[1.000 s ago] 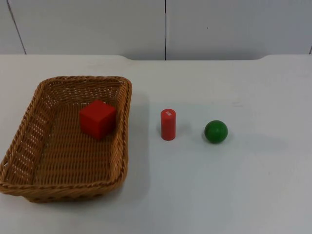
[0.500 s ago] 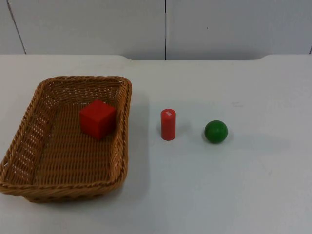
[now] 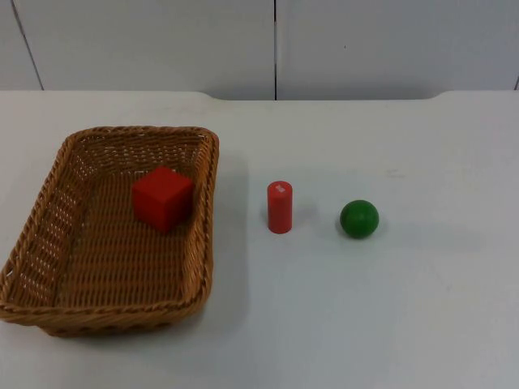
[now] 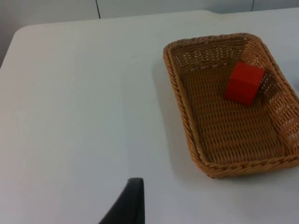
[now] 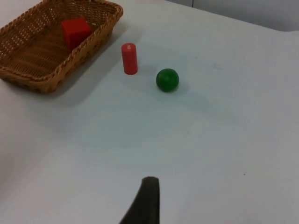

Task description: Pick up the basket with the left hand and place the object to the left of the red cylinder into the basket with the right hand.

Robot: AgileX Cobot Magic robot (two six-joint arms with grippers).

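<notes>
progress: red cube [image 3: 162, 198] already lying inside basket [image 3: 49, 212], left of red cylinder [image 3: 279, 207] | basket resting on table [image 3: 365, 308] — appearing finished | left gripper, right gripper: both waiting back, grip state — cannot tell

red cube [image 3: 162, 198], tan woven basket [image 3: 49, 219]

White worktop [image 3: 365, 308], wicker basket [image 3: 49, 235] at 9 o'clock, red cylinder [image 3: 279, 207] upright at centre, green ball [image 3: 359, 218] towards 3 o'clock.
</notes>
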